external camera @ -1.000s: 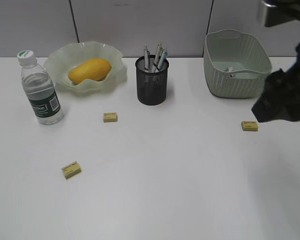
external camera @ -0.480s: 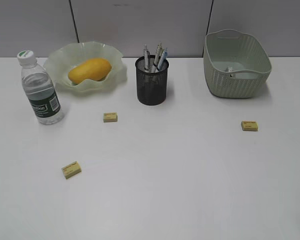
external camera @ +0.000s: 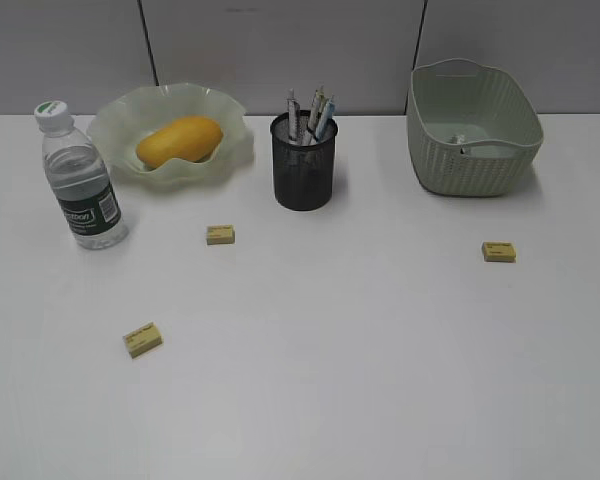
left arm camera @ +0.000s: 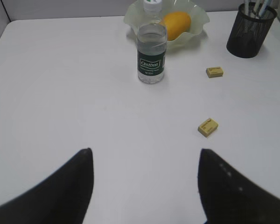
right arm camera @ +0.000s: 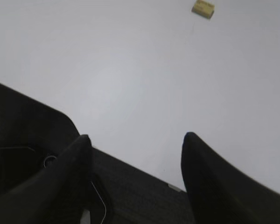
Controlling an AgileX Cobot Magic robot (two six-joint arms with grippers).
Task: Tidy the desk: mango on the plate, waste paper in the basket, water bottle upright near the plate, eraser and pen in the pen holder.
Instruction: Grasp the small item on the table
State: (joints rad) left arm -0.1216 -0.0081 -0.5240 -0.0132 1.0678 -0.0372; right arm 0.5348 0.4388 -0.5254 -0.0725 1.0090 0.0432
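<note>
- Left wrist view shows our left pincer (left arm camera: 144, 186) with its jaws spread wide, nothing between them, hanging over bare white desk (left arm camera: 60, 93).
- Ahead of that pincer and a little to the right lies one yellow eraser (left arm camera: 208, 127) flat on the desk; a second eraser (left arm camera: 214, 72) lies farther off, toward the pen holder (left arm camera: 250, 29).
- Beyond them we see the water bottle (left arm camera: 151, 51) standing upright, white cap on, just in front of the plate (left arm camera: 198, 21).
- Right wrist view shows our right pincer (right arm camera: 135, 179) likewise spread and holding nothing, over the near edge of the desk, with a dark surface below the edge.
- Well ahead of it, near the top of that view, we see a third eraser (right arm camera: 203, 8) lying on the desk.
- From the exterior view, neither arm appears.
- We see the mango (external camera: 179, 140) lying inside the wavy-rimmed plate, at the back left, with the bottle beside the plate's left front.
- We see the black mesh pen holder standing near the back centre, several pens (external camera: 310, 115) sticking out of its top.
- We see the basket (external camera: 472, 126) standing at the back right; a small pale scrap (external camera: 459, 139) lies in it, too small for us to say it is the waste paper.
- All three erasers lie on the desk, outside the holder: one near the front left, one between plate and holder, one in front of the basket.
</note>
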